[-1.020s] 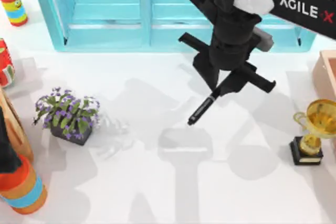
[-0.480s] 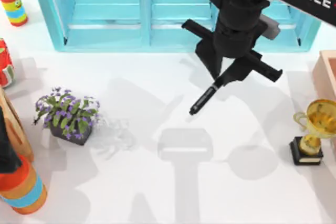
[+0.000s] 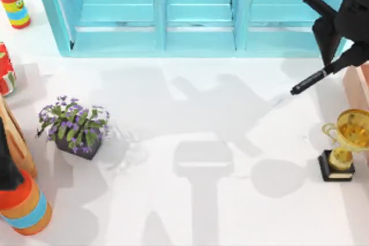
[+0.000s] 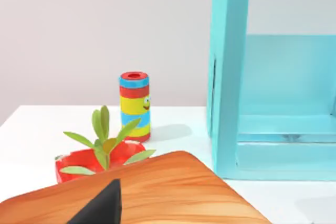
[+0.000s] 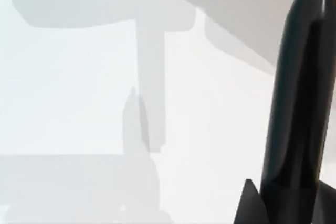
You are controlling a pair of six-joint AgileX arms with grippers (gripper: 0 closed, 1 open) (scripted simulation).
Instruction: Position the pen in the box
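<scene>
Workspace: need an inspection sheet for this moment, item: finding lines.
Surface: white table, shadows on it, nothing spilled.
Job's things: pen held above the table near its right edge, tip pointing left and down; box at the right edge, mostly cut off, pen not yet over it.
Clutter: potted flowers, trophy, striped can, red pot with leaves, wooden board, orange striped cylinder.
Grippers: right gripper shut on the pen; left arm parked at the table's left edge.
Cables: nothing seen.
Surroundings: turquoise shelf along the back, plain wall behind.
</scene>
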